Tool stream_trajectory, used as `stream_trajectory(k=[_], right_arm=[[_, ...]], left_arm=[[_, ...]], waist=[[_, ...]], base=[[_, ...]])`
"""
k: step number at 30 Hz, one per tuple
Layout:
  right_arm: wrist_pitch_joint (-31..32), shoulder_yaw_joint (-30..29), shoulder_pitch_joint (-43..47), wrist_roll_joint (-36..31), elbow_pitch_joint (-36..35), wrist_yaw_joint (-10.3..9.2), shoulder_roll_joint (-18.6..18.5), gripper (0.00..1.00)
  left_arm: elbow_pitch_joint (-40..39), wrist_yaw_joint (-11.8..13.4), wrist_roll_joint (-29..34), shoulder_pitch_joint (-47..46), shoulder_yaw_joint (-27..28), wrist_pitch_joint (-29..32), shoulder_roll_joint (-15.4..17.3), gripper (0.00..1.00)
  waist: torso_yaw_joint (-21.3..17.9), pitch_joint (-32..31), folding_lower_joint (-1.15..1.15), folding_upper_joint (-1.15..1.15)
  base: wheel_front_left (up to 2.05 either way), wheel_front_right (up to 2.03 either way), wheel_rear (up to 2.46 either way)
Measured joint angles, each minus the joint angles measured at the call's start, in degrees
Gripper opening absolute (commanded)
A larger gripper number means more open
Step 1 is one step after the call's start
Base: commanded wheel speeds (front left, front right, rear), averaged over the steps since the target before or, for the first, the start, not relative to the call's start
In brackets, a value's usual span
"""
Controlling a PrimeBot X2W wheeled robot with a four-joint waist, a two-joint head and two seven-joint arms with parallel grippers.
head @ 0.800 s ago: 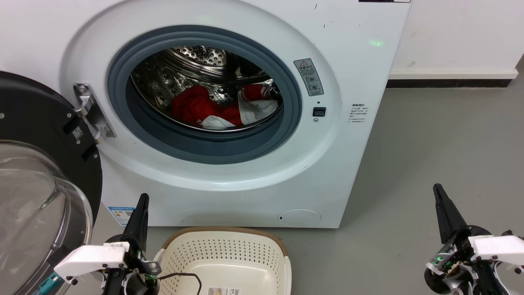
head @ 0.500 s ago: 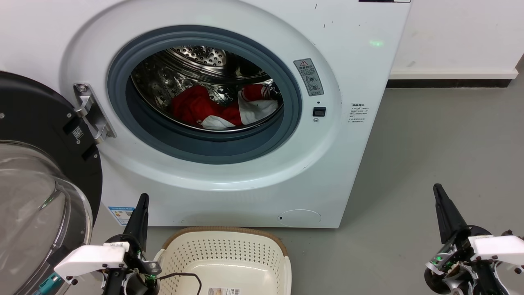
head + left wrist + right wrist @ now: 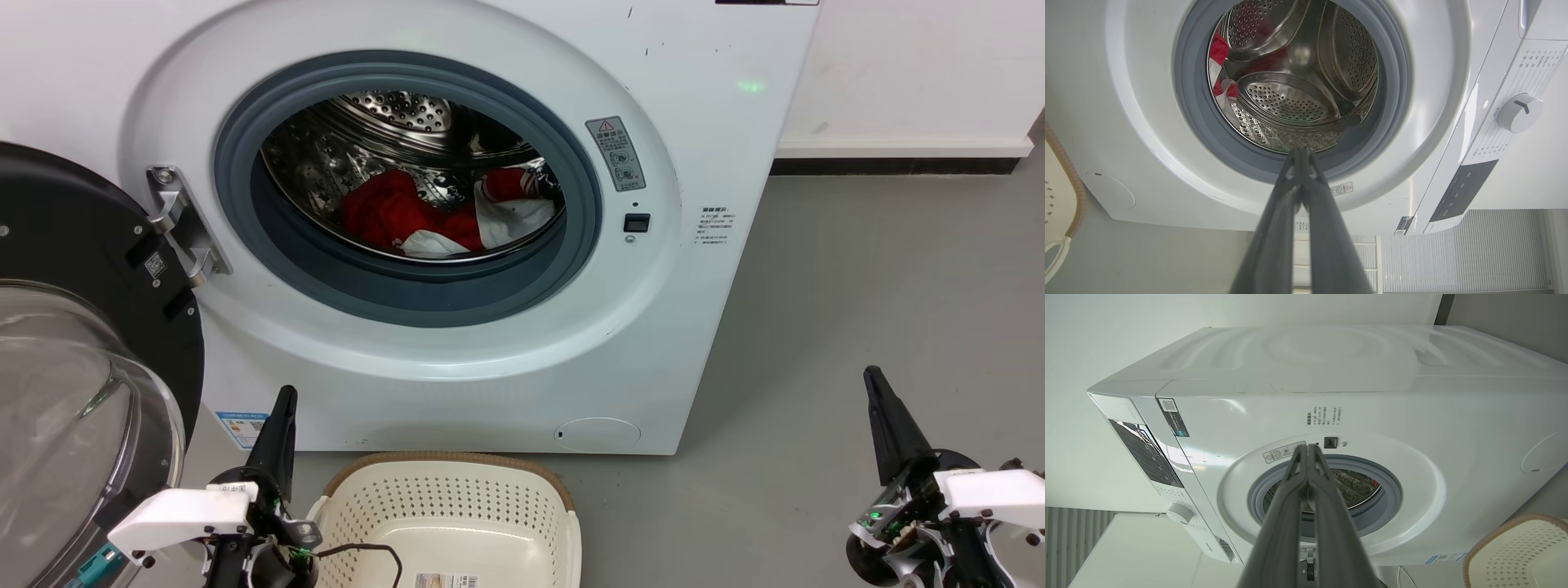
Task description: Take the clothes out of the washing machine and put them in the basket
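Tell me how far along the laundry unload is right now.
Done: the door of the washing machine stands open and the basket sits on the floor in front of it. In hand: nothing; the left gripper and right gripper hover low outside the porthole, jaws shut and empty. Left: the red-and-white clothes lie in the drum, and no garment shows in the basket, so every transfer remains.

The white front-loading washing machine (image 3: pixel 669 343) stands with its black-framed glass door (image 3: pixel 82 237) swung wide open to the left. Red clothes (image 3: pixel 384 212) with white panels lie bunched low in the perforated steel drum (image 3: pixel 400 110). The cream, brown-rimmed basket (image 3: pixel 445 498) sits upright on the floor (image 3: pixel 857 286) just before the machine, its barcode label (image 3: pixel 445 581) showing.
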Motion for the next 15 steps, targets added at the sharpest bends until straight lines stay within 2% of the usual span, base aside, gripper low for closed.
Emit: stream_trajectory(k=[9, 10, 15], right_arm=[[0.00, 0.00, 0.00, 0.00, 0.00, 0.00, 0.00, 0.00], [0.00, -0.01, 0.00, 0.00, 0.00, 0.00, 0.00, 1.00], [-0.33, 0.10, 1.89, 0.00, 1.68, -0.01, 0.03, 1.00]], left_arm=[[0.00, 0.00, 0.00, 0.00, 0.00, 0.00, 0.00, 0.00], [0.00, 0.00, 0.00, 0.00, 0.00, 0.00, 0.00, 1.00], [1.68, 0.09, 0.01, 1.93, -0.41, -0.29, -0.16, 1.00]], waist=[[0.00, 0.00, 0.00, 0.00], [0.00, 0.00, 0.00, 0.00], [0.00, 0.01, 0.00, 0.00]], base=[[0.00, 0.00, 0.00], [0.00, 0.00, 0.00], [0.00, 0.00, 0.00]])
